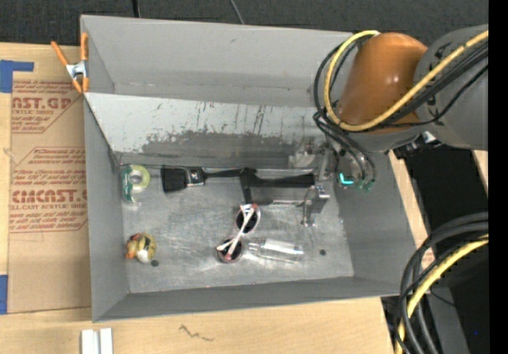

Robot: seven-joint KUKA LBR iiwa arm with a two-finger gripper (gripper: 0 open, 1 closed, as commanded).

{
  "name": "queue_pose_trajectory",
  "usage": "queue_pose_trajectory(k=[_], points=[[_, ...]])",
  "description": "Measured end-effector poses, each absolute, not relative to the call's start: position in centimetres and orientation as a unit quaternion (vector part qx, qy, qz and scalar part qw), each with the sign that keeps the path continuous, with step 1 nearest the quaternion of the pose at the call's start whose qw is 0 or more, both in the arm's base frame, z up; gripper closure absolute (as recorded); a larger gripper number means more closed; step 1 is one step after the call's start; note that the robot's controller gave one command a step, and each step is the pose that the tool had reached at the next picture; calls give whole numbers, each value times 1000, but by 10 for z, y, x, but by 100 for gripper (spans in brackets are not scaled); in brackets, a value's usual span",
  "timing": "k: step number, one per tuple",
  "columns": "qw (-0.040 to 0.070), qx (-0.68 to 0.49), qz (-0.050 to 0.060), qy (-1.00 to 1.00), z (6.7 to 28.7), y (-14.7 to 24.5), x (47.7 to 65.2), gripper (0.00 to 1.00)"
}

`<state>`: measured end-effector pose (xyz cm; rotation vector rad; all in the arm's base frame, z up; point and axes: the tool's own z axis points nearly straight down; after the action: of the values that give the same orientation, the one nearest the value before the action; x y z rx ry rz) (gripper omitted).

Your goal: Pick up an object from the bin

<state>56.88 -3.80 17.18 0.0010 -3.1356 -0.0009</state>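
Note:
My gripper [314,203] hangs low over the right part of the bin floor, just right of the end of a long black tool [238,178] that lies across the back of the floor with its wider head to the left. A pair of white sunglasses with red and dark trim [240,232] lies left of and below the gripper. A clear plastic piece [279,250] rests beside them, nearer the front. Nothing shows as held.
A small roll of clear tape [135,180] sits at the far left of the floor. A little yellow and red toy [141,247] lies near the front left corner. The arm with its orange cover and cables reaches in from the right.

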Motion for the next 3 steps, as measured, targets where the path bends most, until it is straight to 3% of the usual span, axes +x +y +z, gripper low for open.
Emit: queue_pose_trajectory(k=[1,2,3], points=[[-1,1,0,-1000,176,-38,571,0],[-3,33,0,-999,92,-14,590,0],[1,-62,-1,-998,96,-23,589,0]])
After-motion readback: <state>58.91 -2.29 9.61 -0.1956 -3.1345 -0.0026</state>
